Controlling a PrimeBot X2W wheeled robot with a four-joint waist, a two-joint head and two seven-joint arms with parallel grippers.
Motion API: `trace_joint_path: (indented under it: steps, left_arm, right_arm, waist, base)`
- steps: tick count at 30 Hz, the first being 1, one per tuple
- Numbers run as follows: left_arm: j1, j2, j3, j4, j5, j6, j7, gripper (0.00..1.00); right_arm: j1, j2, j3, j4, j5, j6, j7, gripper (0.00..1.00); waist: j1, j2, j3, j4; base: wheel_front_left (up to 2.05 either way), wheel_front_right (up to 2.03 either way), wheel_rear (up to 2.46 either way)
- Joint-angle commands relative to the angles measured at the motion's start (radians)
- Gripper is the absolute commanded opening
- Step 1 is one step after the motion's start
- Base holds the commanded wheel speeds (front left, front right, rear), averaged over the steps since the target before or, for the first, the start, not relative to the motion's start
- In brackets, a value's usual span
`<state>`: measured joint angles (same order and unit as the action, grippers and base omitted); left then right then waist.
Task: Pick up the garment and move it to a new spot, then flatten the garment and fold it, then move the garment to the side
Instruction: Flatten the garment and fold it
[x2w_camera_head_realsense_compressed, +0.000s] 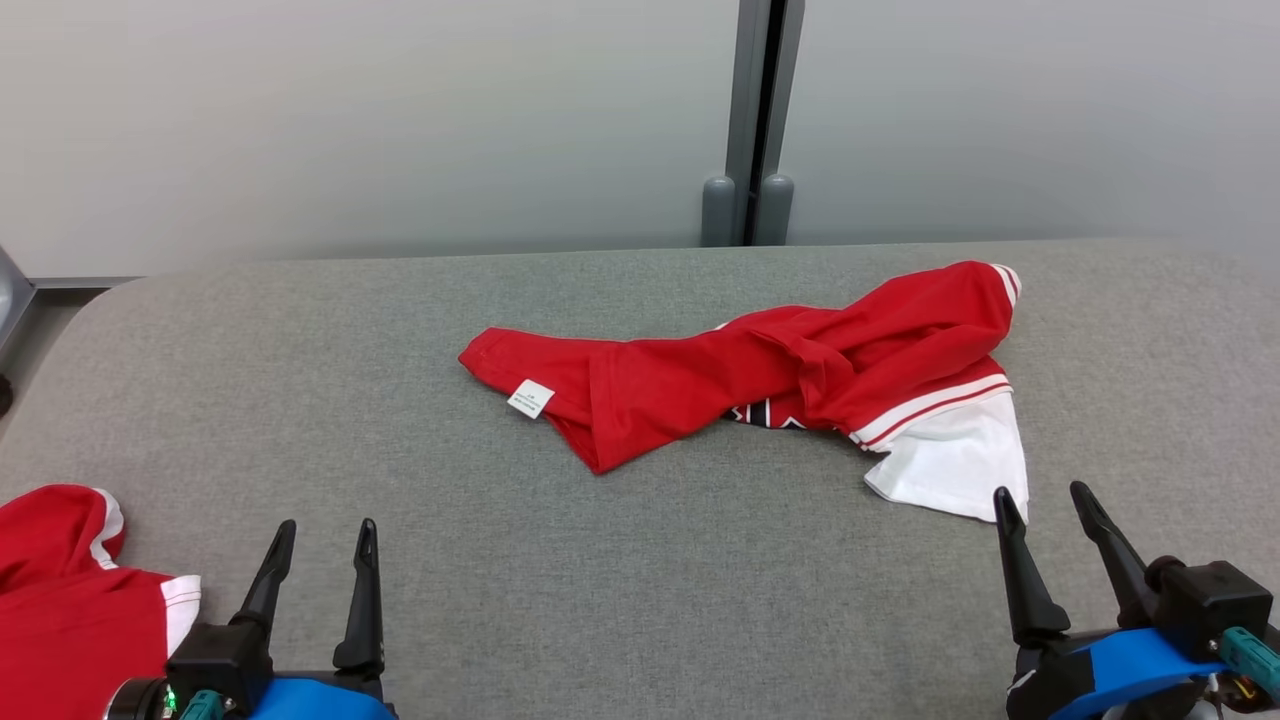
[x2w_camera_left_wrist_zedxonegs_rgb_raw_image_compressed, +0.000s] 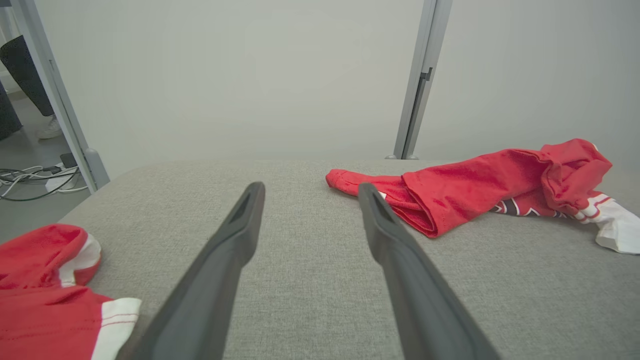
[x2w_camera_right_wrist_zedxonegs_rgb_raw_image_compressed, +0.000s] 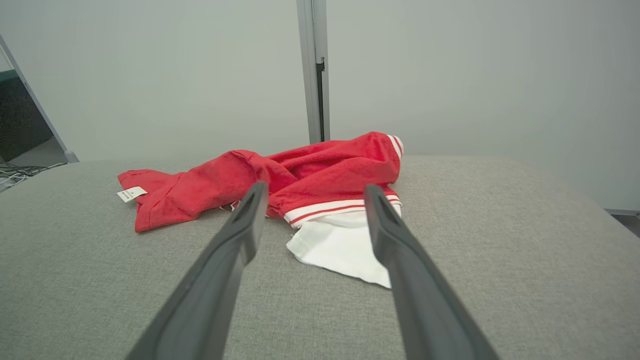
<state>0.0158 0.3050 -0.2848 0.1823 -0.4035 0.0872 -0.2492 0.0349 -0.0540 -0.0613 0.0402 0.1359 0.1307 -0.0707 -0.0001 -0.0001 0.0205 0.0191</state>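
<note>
A crumpled red garment (x2w_camera_head_realsense_compressed: 760, 370) with white striped trim, a white sleeve and a small white label lies on the grey table (x2w_camera_head_realsense_compressed: 640, 580), right of centre. It shows again in the left wrist view (x2w_camera_left_wrist_zedxonegs_rgb_raw_image_compressed: 480, 190) and the right wrist view (x2w_camera_right_wrist_zedxonegs_rgb_raw_image_compressed: 310, 175). My left gripper (x2w_camera_head_realsense_compressed: 325, 535) rests low at the near left, open and empty, well short of the garment. My right gripper (x2w_camera_head_realsense_compressed: 1045, 500) is open too, its tips just at the near edge of the white sleeve (x2w_camera_head_realsense_compressed: 955, 465), touching nothing. In the right wrist view the fingers (x2w_camera_right_wrist_zedxonegs_rgb_raw_image_compressed: 240, 235) frame that white sleeve.
A second red and white garment (x2w_camera_head_realsense_compressed: 70, 600) lies at the table's near left corner, beside my left gripper. A grey partition with a vertical post (x2w_camera_head_realsense_compressed: 750, 120) stands behind the table. Cables (x2w_camera_left_wrist_zedxonegs_rgb_raw_image_compressed: 35, 177) and a person's foot (x2w_camera_left_wrist_zedxonegs_rgb_raw_image_compressed: 50, 130) are on the floor, far left.
</note>
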Motion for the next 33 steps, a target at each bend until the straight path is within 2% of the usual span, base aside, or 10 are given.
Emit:
trace_joint_path:
  steps: [1, 4, 7, 15, 22, 26, 33]
  left_arm:
    - [-0.007, 0.001, -0.001, 0.002, -0.001, 0.003, 0.001, 1.00]
    - [-0.034, -0.003, 0.000, 0.010, -0.008, 0.005, 0.010, 1.00]
    - [-0.072, -0.011, -0.011, 0.026, -0.017, -0.011, 0.034, 1.00]
    - [-0.343, -0.054, -0.063, 0.171, -0.069, -0.095, 0.227, 1.00]
    - [-0.553, -0.115, -0.079, 0.378, -0.101, -0.100, 0.368, 1.00]
    - [-0.644, -0.129, -0.069, 0.474, -0.115, -0.103, 0.392, 1.00]
    - [-0.753, -0.106, -0.049, 0.591, -0.106, -0.042, 0.429, 1.00]
  right_arm:
    - [0.011, 0.003, 0.003, -0.008, 0.000, 0.000, 0.005, 1.00]
    - [0.005, 0.004, 0.007, -0.013, 0.006, 0.000, 0.015, 1.00]
    - [-0.003, 0.004, 0.012, -0.016, 0.016, 0.000, 0.018, 1.00]
    - [-0.041, 0.004, 0.039, -0.031, 0.021, 0.000, 0.029, 1.00]
    - [-0.109, 0.003, 0.118, -0.010, 0.045, 0.000, 0.014, 1.00]
    - [-0.134, 0.003, 0.153, 0.003, 0.054, 0.000, 0.002, 1.00]
    - [-0.164, 0.004, 0.193, 0.037, 0.076, 0.000, -0.030, 1.00]
  waist:
    - [0.0001, 0.0001, 0.003, -0.003]
    - [0.0001, 0.0001, 0.011, -0.011]
    - [0.0001, 0.0001, 0.025, -0.022]
    - [0.0001, 0.0001, 0.109, -0.050]
    - [0.0001, 0.0001, 0.201, -0.134]
    - [0.0001, 0.0001, 0.250, -0.180]
    - [0.0001, 0.0001, 0.301, -0.247]
  base:
    - [0.00, 0.00, 0.00]
    - [0.00, 0.00, 0.00]
    - [0.00, 0.00, 0.00]
    - [0.00, 0.00, 0.00]
    - [0.00, 0.00, 0.00]
    - [0.00, 0.00, 0.00]
    - [0.00, 0.00, 0.00]
